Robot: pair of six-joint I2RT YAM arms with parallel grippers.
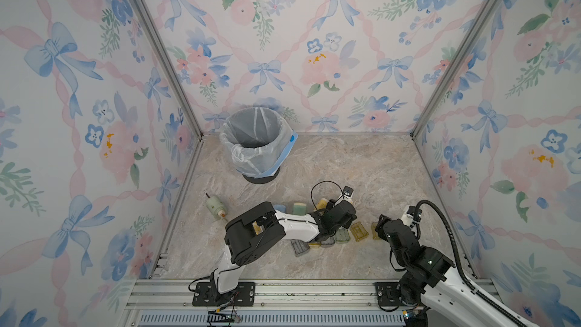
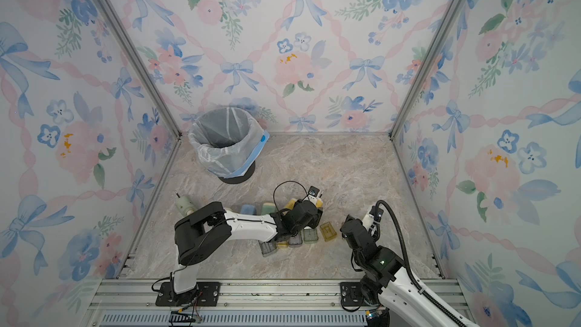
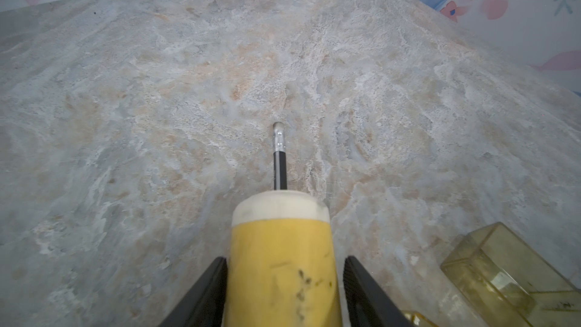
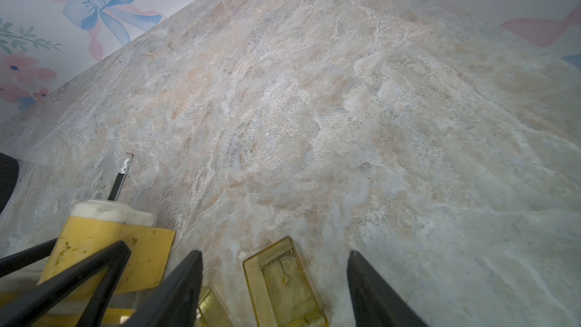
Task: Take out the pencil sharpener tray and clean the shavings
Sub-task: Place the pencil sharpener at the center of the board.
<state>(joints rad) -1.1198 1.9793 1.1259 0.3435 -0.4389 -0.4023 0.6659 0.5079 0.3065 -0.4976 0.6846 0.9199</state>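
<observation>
Left gripper [image 3: 284, 261] straddles the yellow pencil sharpener [image 3: 279, 234], jaws slightly parted from its sides. Right gripper [image 4: 274, 254] is spread, a clear yellow tray [image 4: 283, 281] between its jaws.

Table [image 1: 361, 165] layout. Bin [image 1: 256, 143] stands at the back left corner. Lone sharpener [image 1: 214, 204] lies by the left wall, in front of the bin, well apart from the rest.

Mid-table, toward the front: row of sharpeners [image 1: 300, 207] side by side, with a cluster of trays [image 1: 342, 235] in front of them.

At the right end of the row, a further sharpener [image 3: 283, 262] sits between the left fingers [image 3: 213, 281]. A pencil [image 3: 279, 158] projects from its far end.

To its right, one tray [image 4: 283, 284] lies flat on the table between the right fingers [image 4: 188, 275], touching neither.
</observation>
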